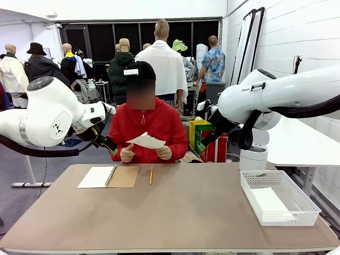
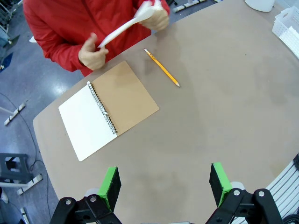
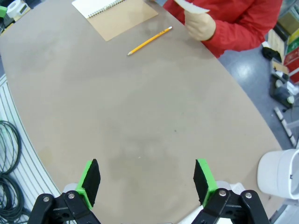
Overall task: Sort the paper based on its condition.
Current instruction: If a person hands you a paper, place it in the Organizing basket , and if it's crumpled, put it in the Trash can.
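Note:
The person in red at the far side holds one white sheet of paper (image 1: 147, 141) in both hands above the table edge; it also appears edge-on as the paper (image 2: 124, 29) in the left wrist view. Another flat white sheet (image 1: 268, 200) lies inside the white mesh basket (image 1: 297, 197) at the right. My left gripper (image 2: 165, 185) hangs open and empty high over the near left of the table. High over the table's right part, my right gripper (image 3: 145, 181) is also open with nothing between its green pads.
An open spiral notebook (image 1: 109, 176) with a brown cover lies at the far left of the table, with a yellow pencil (image 1: 151, 175) beside it. A white cylinder (image 1: 254, 158) stands just behind the table's right end.

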Robot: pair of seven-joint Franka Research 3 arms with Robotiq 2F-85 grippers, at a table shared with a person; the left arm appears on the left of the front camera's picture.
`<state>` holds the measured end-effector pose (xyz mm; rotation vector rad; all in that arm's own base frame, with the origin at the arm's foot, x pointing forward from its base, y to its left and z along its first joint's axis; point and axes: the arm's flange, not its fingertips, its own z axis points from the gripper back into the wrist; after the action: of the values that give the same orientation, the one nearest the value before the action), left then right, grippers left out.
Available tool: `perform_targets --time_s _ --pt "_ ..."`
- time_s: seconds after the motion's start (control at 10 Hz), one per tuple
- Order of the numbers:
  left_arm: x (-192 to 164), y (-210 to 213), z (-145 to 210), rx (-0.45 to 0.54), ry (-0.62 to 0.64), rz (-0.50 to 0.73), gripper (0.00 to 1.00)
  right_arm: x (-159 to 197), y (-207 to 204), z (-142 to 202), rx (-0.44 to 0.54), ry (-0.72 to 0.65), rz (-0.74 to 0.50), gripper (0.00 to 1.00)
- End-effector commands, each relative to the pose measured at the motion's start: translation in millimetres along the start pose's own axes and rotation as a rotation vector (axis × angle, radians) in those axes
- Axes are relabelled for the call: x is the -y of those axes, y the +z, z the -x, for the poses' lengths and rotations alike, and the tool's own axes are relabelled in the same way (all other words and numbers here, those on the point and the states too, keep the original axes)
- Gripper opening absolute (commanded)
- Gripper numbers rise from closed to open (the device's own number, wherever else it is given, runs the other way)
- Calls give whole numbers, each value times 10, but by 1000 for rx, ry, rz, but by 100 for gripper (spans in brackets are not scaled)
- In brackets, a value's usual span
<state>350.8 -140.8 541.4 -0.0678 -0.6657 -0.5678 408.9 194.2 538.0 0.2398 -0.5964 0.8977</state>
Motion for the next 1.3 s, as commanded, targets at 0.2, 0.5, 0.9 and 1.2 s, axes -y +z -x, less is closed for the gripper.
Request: perform_targets --time_s 0.2,0.5,0.9,1.2 --pt "-5 1 2 4 1 0 100 8 -8 -18 -2 1 6 100" --pt "-5 1 2 4 1 0 100 8 -8 -18 -2 1 6 100" --pt "-5 1 2 4 1 0 100 8 -8 -18 -2 1 6 100" --pt "-5 1 2 4 1 0 100 51 -13 -26 -7 -74 -14 100"
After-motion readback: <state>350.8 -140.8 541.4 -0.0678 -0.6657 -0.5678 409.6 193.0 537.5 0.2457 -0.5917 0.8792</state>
